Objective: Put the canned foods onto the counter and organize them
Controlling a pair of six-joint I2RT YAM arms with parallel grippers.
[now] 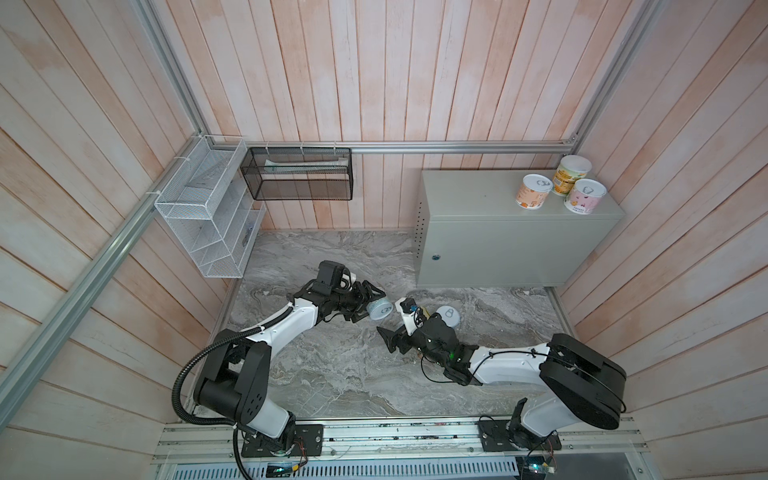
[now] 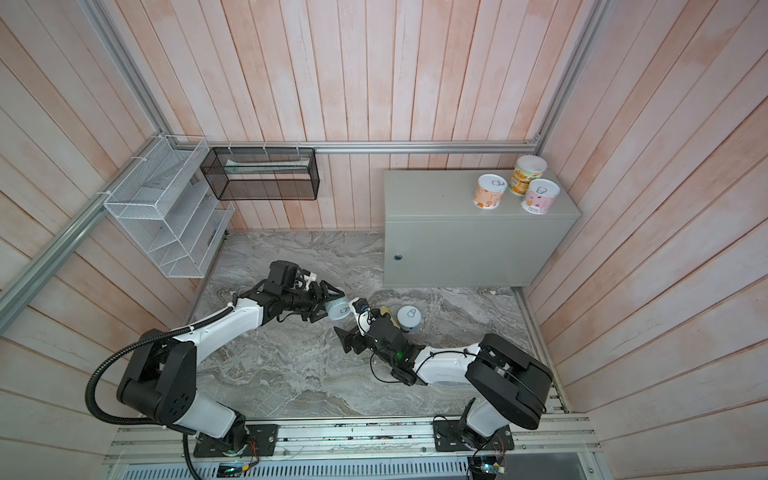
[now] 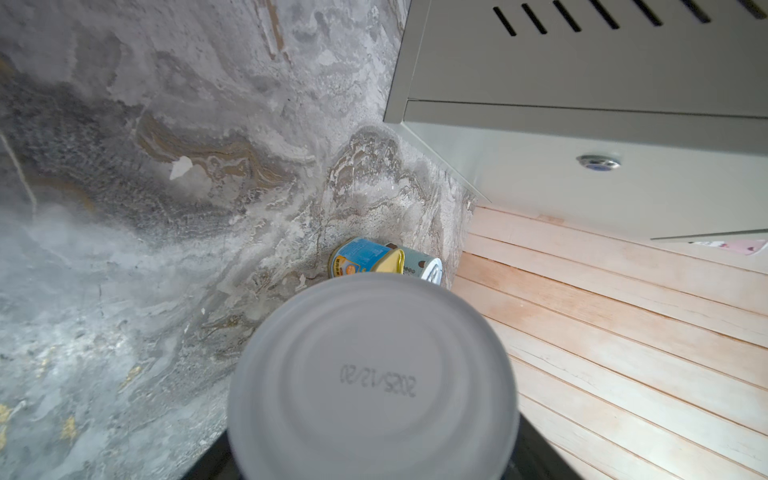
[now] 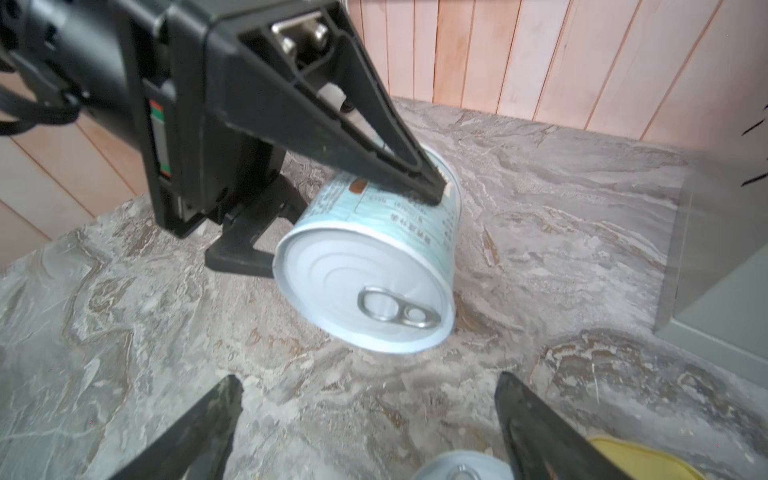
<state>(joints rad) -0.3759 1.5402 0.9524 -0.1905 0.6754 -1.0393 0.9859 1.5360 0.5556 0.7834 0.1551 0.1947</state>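
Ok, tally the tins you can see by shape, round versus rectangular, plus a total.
Round: 6 (orange tin, yellow tin and pink tin on the cabinet; pale blue tin in the left pincer; two white-topped tins on the slab)
Rectangular: 1 (blue gold-topped tin on the slab)
Total: 7

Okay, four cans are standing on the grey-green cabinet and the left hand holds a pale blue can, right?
No, only three cans stand on the cabinet, as both top views show. The left hand does hold the pale blue can.
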